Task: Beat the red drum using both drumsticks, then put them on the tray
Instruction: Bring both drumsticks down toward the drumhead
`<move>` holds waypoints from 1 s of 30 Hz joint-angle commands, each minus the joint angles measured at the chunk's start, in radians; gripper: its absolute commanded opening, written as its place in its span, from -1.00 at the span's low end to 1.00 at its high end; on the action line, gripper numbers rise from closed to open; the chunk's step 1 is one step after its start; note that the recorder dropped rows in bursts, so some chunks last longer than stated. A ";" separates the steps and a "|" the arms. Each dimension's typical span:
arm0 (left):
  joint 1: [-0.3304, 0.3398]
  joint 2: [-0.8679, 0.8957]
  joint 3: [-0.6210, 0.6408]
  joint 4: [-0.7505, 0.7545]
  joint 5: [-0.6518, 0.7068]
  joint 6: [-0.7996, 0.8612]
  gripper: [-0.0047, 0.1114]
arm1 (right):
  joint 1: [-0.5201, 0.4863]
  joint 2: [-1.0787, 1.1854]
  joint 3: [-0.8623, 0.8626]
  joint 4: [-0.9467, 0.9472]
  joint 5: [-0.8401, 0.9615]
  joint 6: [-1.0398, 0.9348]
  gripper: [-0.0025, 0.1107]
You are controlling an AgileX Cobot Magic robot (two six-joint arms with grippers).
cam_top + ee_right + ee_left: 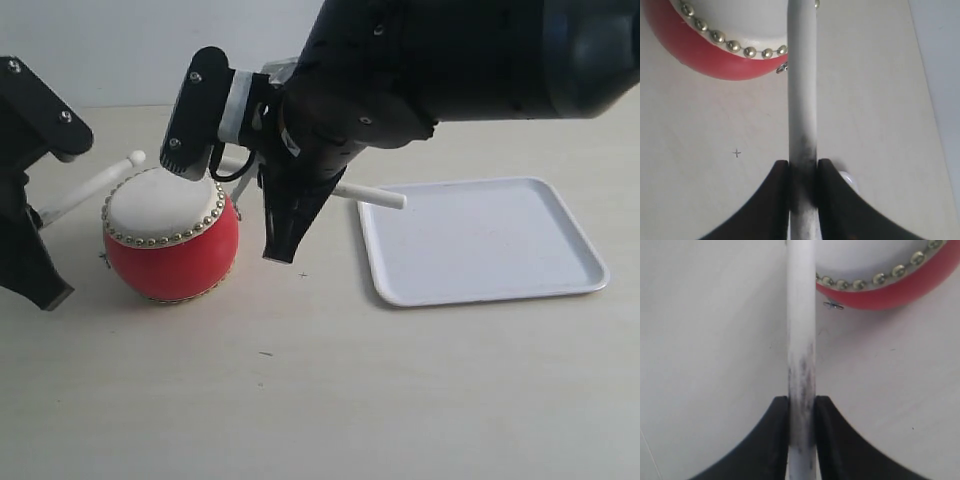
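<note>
The red drum (170, 240) stands left of centre on the table, its off-white skin facing up. My left gripper (30, 215) is shut on one drumstick (90, 185), whose rounded tip hovers at the drum's far left rim. In the left wrist view the gripper (801, 407) clamps the scuffed drumstick (801, 325) beside the drum (885, 292). My right gripper (300, 195) is shut on the other drumstick (375, 194); its butt end sticks out toward the tray (490, 245) and its tip is hidden behind the wrist. In the right wrist view this gripper (803, 170) holds the drumstick (802, 85) reaching over the drum's (710, 62) studded rim.
The white tray lies on the table right of the drum, with nothing on it. The right arm's bulky black body (440, 60) hangs over the table's back middle. A pale wall runs along the far side.
</note>
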 commanded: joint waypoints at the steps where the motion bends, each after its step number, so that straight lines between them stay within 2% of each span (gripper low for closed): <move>1: 0.002 0.086 -0.008 -0.047 0.071 0.037 -0.92 | 0.001 0.018 0.003 -0.029 -0.007 0.009 -0.96; 4: 0.002 0.150 -0.008 -0.047 0.127 0.057 -0.92 | 0.001 0.020 0.003 -0.067 -0.003 0.030 -0.96; 7: 0.002 0.171 -0.018 -0.031 0.129 0.046 -0.92 | 0.001 0.020 0.003 -0.123 -0.005 0.103 -0.96; 11: 0.002 0.132 -0.084 0.014 0.141 -0.048 -0.92 | 0.001 0.029 0.003 -0.116 -0.007 0.111 -0.96; 15: 0.002 0.067 -0.118 0.019 0.146 -0.048 -0.92 | 0.001 0.066 0.003 -0.108 0.014 0.081 -0.96; 22: 0.002 -0.028 -0.120 0.078 0.200 -0.046 -0.92 | 0.001 0.141 0.003 -0.102 0.020 0.060 -0.96; 30: 0.002 -0.001 -0.120 0.043 0.230 -0.037 -0.92 | 0.001 0.117 -0.063 -0.105 0.065 0.106 -0.96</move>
